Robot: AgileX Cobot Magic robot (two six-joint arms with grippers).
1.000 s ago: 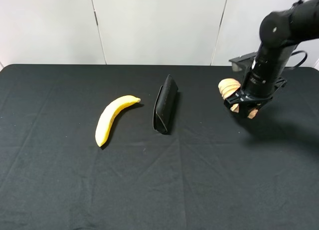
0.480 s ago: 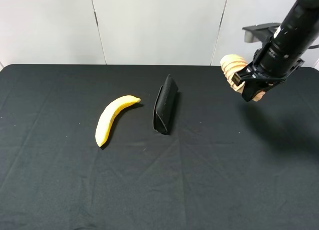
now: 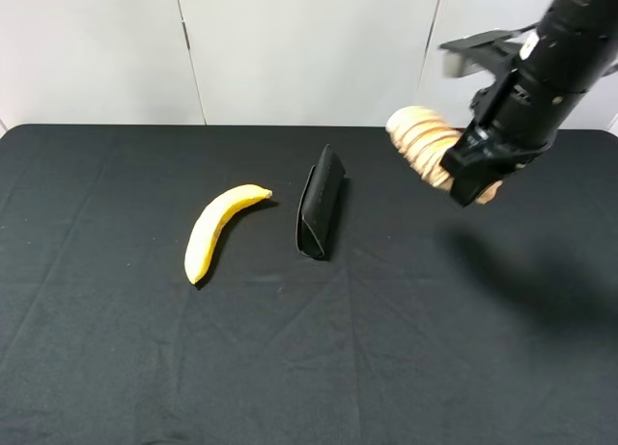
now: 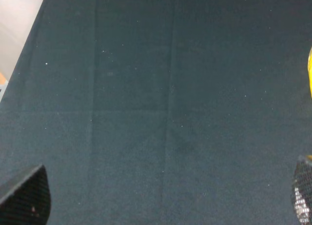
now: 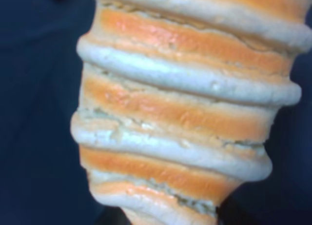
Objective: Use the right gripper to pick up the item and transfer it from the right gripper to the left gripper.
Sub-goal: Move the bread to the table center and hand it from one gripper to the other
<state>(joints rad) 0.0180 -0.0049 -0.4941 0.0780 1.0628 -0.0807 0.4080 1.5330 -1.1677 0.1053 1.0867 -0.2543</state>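
The item, a tan-and-cream ridged loaf (image 3: 423, 144), is held in the air by my right gripper (image 3: 471, 181), which is shut on it above the table's right side. The loaf sticks out to the left of the fingers. In the right wrist view the loaf (image 5: 185, 108) fills the frame and hides the fingers. My left gripper is out of the exterior high view. In the left wrist view its two fingertips (image 4: 24, 195) stand far apart at the frame's corners over bare black cloth, with nothing between them.
A yellow banana (image 3: 217, 228) lies left of centre on the black table (image 3: 309, 368). A black folded case (image 3: 320, 202) stands on edge between the banana and the held loaf. A sliver of banana (image 4: 310, 78) shows in the left wrist view.
My right gripper has lifted the loaf off the table and carried it up. The banana and case have not moved.
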